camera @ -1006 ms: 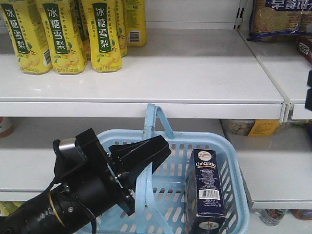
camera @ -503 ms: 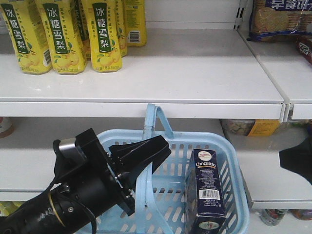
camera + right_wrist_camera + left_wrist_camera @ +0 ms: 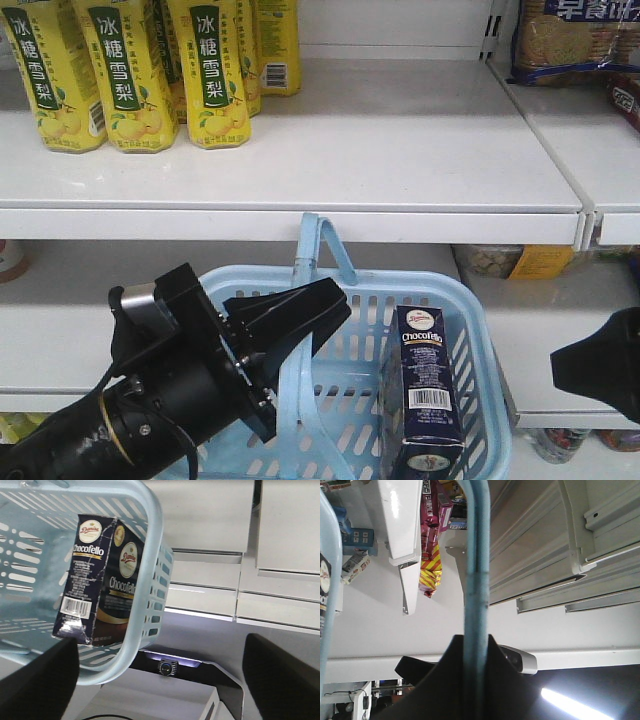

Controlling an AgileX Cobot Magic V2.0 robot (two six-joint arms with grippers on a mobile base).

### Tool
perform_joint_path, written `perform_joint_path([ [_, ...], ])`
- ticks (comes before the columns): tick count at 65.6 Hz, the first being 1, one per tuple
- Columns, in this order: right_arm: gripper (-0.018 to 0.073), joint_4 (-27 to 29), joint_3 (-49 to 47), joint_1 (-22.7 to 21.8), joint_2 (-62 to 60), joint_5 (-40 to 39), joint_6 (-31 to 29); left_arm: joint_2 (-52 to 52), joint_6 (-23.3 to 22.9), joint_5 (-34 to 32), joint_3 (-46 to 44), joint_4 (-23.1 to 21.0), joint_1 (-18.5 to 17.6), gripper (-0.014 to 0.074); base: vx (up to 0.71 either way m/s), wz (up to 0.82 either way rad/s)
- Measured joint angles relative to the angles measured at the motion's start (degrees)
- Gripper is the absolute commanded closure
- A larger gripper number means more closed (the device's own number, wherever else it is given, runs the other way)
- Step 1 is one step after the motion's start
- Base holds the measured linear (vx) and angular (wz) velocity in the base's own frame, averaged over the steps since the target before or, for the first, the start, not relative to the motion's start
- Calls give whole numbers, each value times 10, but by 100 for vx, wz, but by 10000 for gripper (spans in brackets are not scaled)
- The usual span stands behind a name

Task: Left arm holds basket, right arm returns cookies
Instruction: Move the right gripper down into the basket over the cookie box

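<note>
The light blue basket (image 3: 478,300) hangs in front of the lower shelf. My left gripper (image 3: 297,322) is shut on its hoop handle (image 3: 312,245). In the left wrist view the handle (image 3: 476,555) runs straight down between the closed black jaws of that gripper (image 3: 476,672). The dark navy cookies carton (image 3: 428,385) stands upright inside the basket against its right wall. My right gripper (image 3: 600,372) shows as a dark shape at the right edge, outside the basket. In the right wrist view it (image 3: 160,680) is open and empty, with the cookies (image 3: 100,580) behind the basket rim (image 3: 150,570) at upper left.
Yellow drink cartons (image 3: 130,70) stand at the upper shelf's left. Bagged biscuits (image 3: 570,40) sit at top right. The white shelf edge (image 3: 300,222) runs behind the top of the basket handle. Jars and packets (image 3: 505,262) lie on the lower shelf behind the basket.
The right gripper's dark shape has come down along the right edge and further into the front view. The left gripper, basket and cookies have not moved.
</note>
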Motion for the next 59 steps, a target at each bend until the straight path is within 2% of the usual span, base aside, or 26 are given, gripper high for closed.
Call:
perform_joint_path([
  [10,-38,5,-13,16,27,2,7,0,0,0,0,0,0,596,0,0],
  [26,-34,-28,-85,98,97,1,31,0,0,0,0,0,0,596,0,0],
  [42,-34,-38,-113,171,172,1,52,0,0,0,0,0,0,596,0,0],
  [59,-34,-42,-115,211,227,-14,124,0,0,0,0,0,0,596,0,0],
])
